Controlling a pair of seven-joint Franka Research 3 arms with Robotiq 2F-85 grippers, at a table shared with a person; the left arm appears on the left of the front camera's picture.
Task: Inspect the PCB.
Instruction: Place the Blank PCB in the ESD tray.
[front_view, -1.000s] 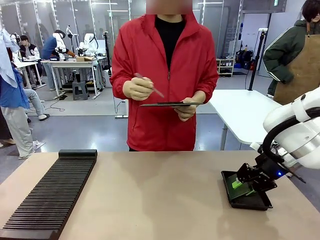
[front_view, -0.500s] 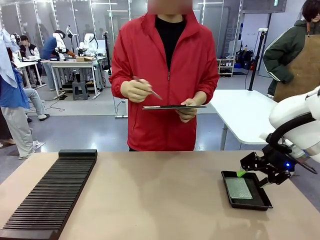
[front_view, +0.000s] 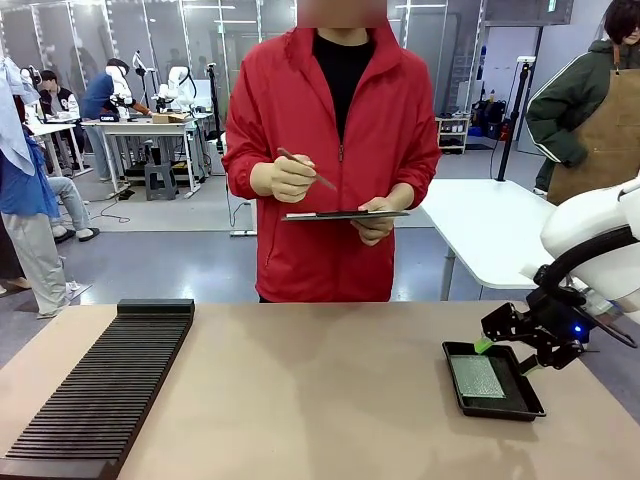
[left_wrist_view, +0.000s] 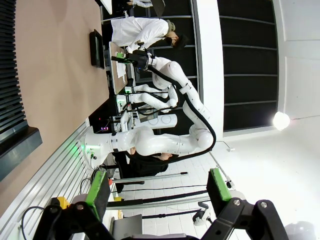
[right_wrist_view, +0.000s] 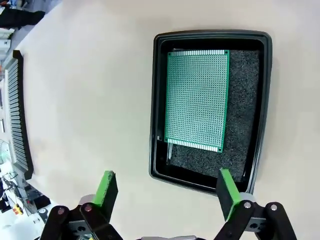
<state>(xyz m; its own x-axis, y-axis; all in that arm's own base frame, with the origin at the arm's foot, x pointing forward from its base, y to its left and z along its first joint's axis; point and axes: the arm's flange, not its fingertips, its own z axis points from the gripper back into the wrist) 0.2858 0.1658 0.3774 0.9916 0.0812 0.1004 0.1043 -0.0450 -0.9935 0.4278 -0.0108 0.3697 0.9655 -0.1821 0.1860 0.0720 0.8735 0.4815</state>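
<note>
The PCB, a green finely dotted board, lies flat in a shallow black tray at the table's right side. My right gripper hovers just above the tray's far right edge. It is open, with nothing between its green pads. My left gripper is open and empty too, pointing sideways past the table's edge. Across the table a person in a red jacket holds a clipboard level and a pen over it.
A long black slotted rack runs along the table's left side. The tan tabletop lies bare between rack and tray. The left wrist view shows the tray far off, by my right arm.
My right gripper has lifted out of the tray, up and slightly right, and now holds still. The PCB stays flat in the tray. The person's pen hand shifted a little.
</note>
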